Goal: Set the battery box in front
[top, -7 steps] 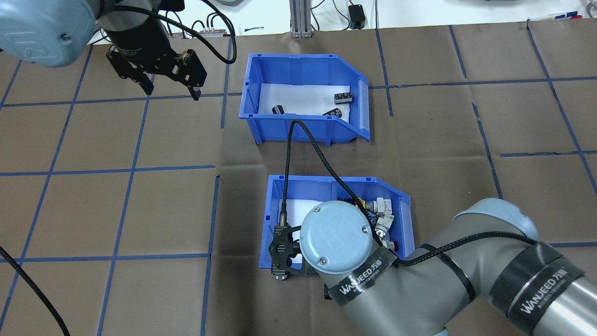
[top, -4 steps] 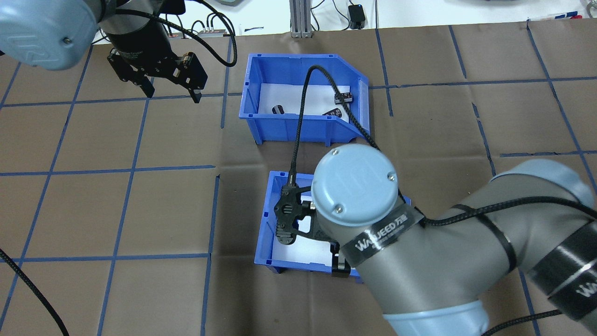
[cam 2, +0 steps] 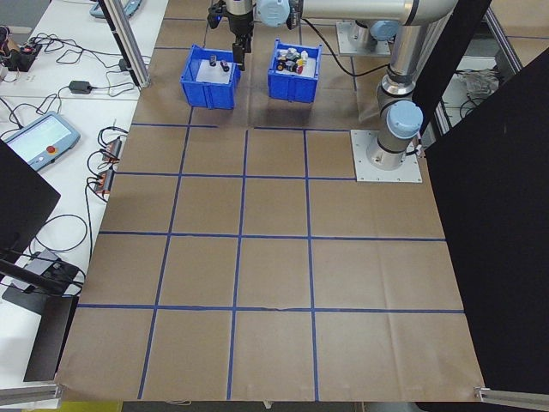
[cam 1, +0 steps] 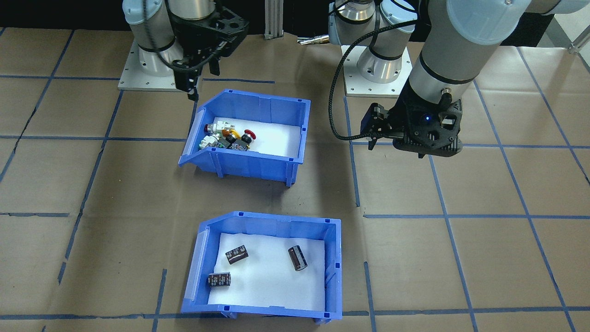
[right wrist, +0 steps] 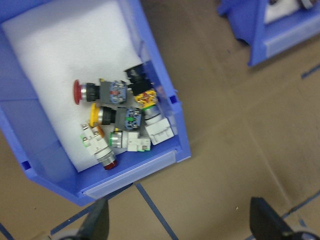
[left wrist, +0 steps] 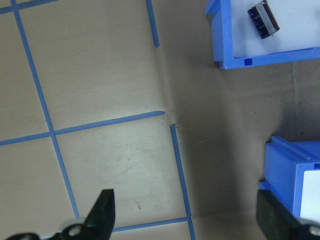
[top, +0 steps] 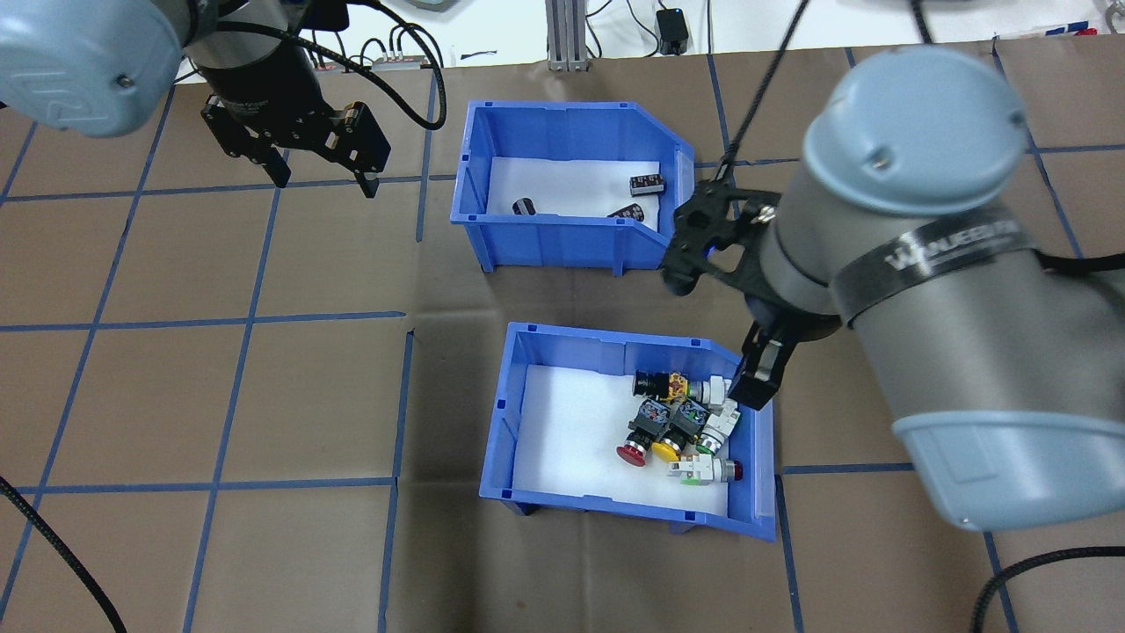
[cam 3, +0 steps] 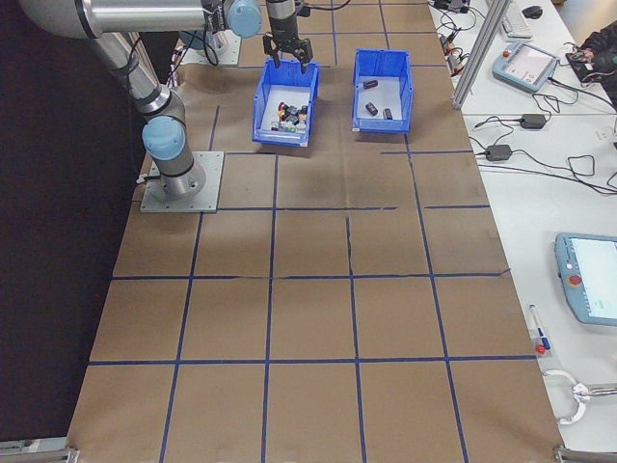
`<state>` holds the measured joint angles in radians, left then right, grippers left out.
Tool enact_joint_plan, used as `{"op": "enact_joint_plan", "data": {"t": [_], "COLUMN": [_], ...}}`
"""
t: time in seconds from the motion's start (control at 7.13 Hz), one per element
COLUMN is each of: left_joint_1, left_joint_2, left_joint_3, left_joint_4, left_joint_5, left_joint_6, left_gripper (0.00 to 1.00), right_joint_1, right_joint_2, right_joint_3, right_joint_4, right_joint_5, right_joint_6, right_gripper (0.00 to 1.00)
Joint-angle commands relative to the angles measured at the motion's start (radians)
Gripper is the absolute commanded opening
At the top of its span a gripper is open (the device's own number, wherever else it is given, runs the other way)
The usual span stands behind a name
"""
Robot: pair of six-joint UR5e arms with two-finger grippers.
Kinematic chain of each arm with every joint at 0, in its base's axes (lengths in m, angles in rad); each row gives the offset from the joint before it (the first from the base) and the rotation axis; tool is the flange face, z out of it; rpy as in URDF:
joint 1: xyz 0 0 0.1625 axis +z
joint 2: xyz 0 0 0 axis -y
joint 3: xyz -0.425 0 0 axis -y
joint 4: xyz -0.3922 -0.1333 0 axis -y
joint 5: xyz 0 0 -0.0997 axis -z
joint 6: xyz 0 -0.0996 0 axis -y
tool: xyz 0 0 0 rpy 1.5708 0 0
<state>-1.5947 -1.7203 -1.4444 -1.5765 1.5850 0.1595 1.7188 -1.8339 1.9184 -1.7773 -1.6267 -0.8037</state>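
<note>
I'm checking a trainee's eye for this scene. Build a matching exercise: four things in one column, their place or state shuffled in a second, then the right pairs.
Things:
1. battery box
2. switch bin
3. left tool
4. right tool

Place or state:
A. open, above bare table beside the far bin
B. nearer the robot, holds coloured push-buttons
C. open, at the near bin's sloped end
D. farther from the robot, holds three dark cylinders

Pairs: 1-D, 2-B, 3-A, 4-C
</note>
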Motion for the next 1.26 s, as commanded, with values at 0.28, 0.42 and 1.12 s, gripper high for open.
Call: {"op": "enact_joint_plan", "data": {"t": [0.28, 0.42, 1.12], "left_joint_1": [-0.001, -0.001, -0.001], "left_joint_2": [-0.004, -0.007, -0.004], "left_joint_3": [-0.002, -0.002, -0.004], "left_joint_4": [0.003, 0.003, 0.001], "left_joint_5": [-0.002, 0.000, 0.001], "left_joint_6": [-0.011, -0.002, -0.002], "left_gripper": [1.00, 1.00, 1.00], "right_joint_1": [-0.145, -0.146, -0.156], "right_joint_2": [0.005, 0.060, 0.162], "right_joint_3": [-0.007, -0.040, -0.182], "right_joint_4": [0.002, 0.002, 0.093], "right_joint_5": [0.027, 0.089, 0.024], "right_joint_6": [0.675, 0.815, 0.897], "right_gripper": [1.00, 1.00, 1.00]}}
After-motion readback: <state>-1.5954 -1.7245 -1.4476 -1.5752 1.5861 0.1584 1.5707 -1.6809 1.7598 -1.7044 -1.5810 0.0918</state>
